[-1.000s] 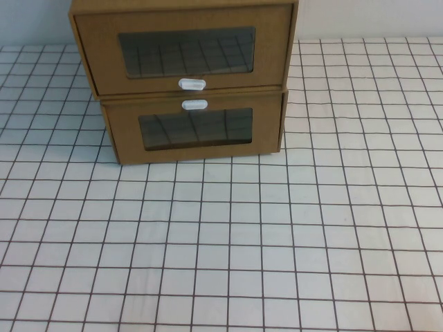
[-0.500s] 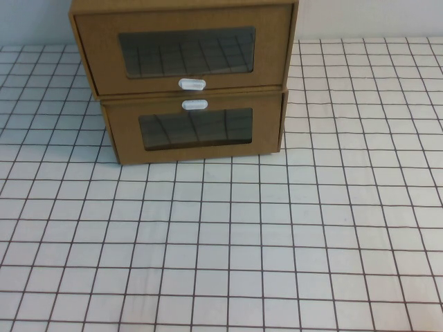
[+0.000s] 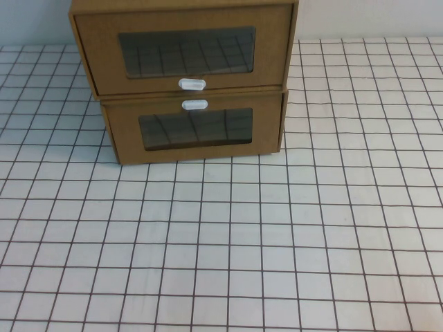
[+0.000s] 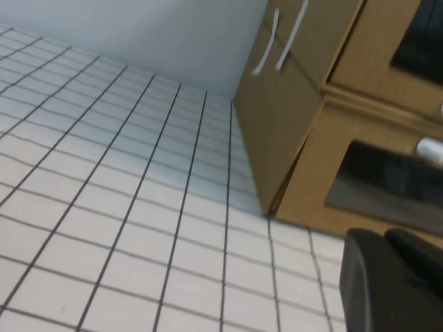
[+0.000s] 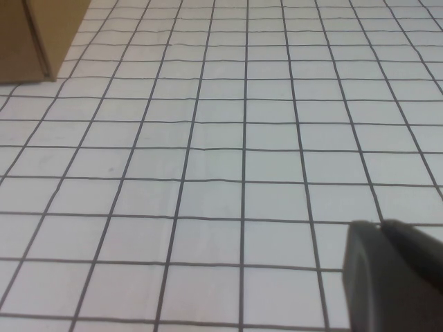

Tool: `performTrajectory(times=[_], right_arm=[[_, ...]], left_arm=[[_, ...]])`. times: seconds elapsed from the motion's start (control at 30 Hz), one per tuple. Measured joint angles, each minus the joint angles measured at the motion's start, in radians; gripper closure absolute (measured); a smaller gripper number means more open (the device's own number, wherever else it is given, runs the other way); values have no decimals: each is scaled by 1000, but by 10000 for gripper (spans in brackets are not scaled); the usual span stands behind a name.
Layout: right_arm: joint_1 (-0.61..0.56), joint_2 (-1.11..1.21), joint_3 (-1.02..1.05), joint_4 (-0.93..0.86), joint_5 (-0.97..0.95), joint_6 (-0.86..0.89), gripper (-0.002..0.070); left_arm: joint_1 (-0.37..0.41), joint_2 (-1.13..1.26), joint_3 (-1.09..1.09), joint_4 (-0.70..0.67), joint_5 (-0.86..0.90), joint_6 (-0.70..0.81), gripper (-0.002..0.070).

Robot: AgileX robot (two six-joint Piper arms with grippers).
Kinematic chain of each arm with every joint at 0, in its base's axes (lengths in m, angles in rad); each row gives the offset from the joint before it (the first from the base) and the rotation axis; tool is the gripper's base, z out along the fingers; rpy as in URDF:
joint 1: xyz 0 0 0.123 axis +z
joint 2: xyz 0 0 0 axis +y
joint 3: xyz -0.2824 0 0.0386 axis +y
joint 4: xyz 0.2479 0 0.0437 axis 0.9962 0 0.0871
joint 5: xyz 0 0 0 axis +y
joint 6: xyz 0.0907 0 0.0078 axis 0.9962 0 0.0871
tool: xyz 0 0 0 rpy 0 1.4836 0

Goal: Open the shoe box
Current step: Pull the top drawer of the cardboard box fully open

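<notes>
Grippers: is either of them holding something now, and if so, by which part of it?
Nothing is held. The left gripper hangs near the stacked shoe boxes, apart from them; the right gripper is shut over the checked table.

Only a dark, blurred stub of the left gripper (image 4: 391, 277) shows, cropped by the wrist view's edge; just ahead of it the lower shoe box (image 4: 311, 180) and upper shoe box (image 4: 291, 90) run out of frame, one white handle (image 4: 430, 147) a smear. The closed right gripper (image 5: 391, 270) is cropped too (another dark stub), only a corner of the lower shoe box showing far ahead
</notes>
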Motion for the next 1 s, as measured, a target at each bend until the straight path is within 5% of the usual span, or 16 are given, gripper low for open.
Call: performTrajectory(times=[0.27,0.47,0.67,1.0], right_arm=[[0,0,0,0,0,0,689],[0,0,0,0,0,0,689],[0,0,0,0,0,0,689],[0,0,0,0,0,0,689]], left_arm=[[0,0,0,-34,-143,-75,677],[0,80,-173,-54,134,-101,677],[0,322,-465,-54,402,66,677],[0,826,-944,-250,569,471,677]])
